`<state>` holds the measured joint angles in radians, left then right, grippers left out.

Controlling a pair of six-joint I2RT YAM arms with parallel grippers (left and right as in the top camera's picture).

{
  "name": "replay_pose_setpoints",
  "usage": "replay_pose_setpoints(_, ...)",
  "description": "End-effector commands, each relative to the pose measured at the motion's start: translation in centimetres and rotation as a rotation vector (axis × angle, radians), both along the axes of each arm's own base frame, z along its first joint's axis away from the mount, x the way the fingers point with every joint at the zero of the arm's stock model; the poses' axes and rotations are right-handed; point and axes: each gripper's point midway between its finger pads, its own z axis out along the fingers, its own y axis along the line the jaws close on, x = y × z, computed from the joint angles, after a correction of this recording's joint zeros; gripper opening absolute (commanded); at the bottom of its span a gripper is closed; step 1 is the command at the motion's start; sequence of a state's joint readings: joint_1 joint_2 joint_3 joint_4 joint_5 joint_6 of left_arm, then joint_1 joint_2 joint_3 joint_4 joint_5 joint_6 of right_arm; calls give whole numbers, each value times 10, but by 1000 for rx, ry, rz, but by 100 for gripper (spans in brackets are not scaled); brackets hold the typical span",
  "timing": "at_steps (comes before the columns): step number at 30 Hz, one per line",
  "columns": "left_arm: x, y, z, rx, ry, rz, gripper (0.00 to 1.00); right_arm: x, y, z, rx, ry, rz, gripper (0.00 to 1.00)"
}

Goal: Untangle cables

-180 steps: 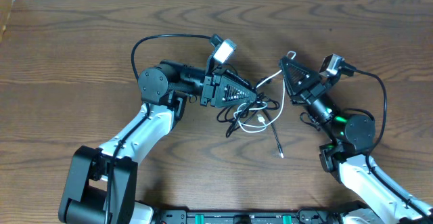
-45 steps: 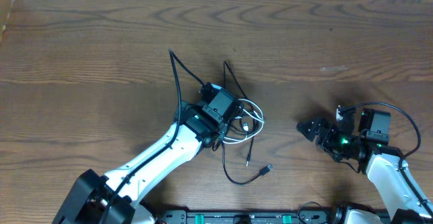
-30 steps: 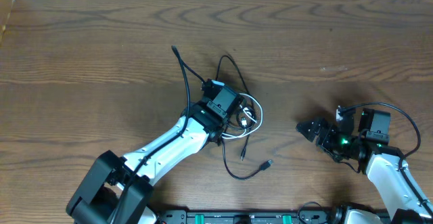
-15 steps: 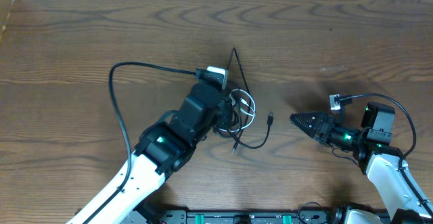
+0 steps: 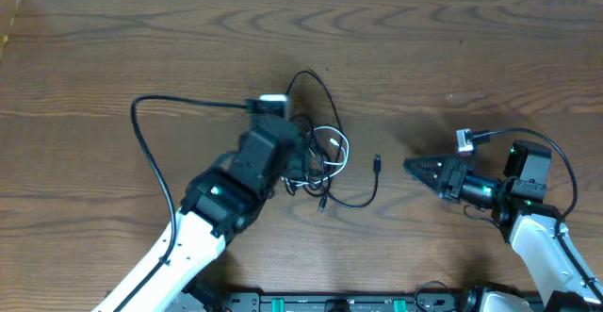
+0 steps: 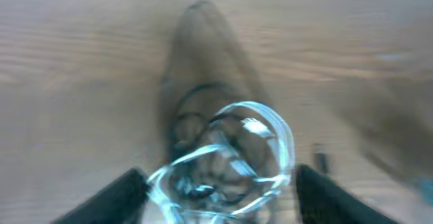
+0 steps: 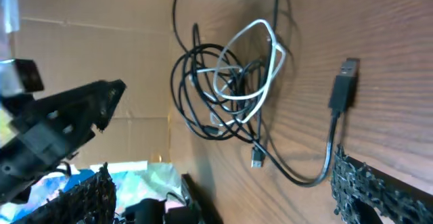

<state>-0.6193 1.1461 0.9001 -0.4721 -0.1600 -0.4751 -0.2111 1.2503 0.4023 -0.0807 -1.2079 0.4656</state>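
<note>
Cables [image 5: 318, 154], thin black and white cords, lie knotted in one small heap at the middle of a brown wooden tabletop [image 5: 113, 48]. Judging by this, the untangling has barely begun. The white cord [image 6: 284, 139] loops through several black coils, and no cord lies on its own. Only one black tail runs free, curving out toward the lower right of the heap and ending in a flat plug [image 7: 344, 92] just beside it. Separating the cords is what is left. The left end effector [image 6: 220, 180] hangs directly over the heap with its jaws spread apart. The right end effector [image 5: 413, 168] sits well apart at the right of the overhead frame, pointing at the heap, released and grasping nothing. The overhead view gives both arms and the whole layout, but the left arm covers part of the knot. The left wrist view, badly blurred, shows the white loop lying between the two fingers; whether they touch it is unclear. The right wrist view, sharp and from the side, shows how the coils cross and the plug's shape.
</note>
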Motion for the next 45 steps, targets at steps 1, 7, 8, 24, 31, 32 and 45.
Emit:
replay_pose_setpoints(1, 11, 25, -17, 23, 57, 185, 51, 3, -3, -3, -21, 5, -21, 99)
replay_pose_setpoints(7, 9, 14, -64, 87, 198, 152, 46, 3, -3, -3, -20, 7, -22, 99)
replay_pose_setpoints(8, 7, 13, -72, 96, 226, 146, 43, 3, -3, -3, -20, 9, -21, 99)
replay_pose_setpoints(24, -27, 31, -108, 177, 419, 204, 29, 0, -3, -6, -18, 35, -23, 99)
replay_pose_setpoints(31, -27, 29, -121, 173, 444, 218, 95, 0, -3, -6, -17, 35, -23, 99)
replay_pose_setpoints(32, -27, 29, -123, 178, 449, 218, 95, 0, -3, -6, -17, 35, -23, 99)
replay_pose_setpoints(45, -40, 40, -134, 227, 514, 261, 11, 2, -5, -9, -38, 43, -39, 99)
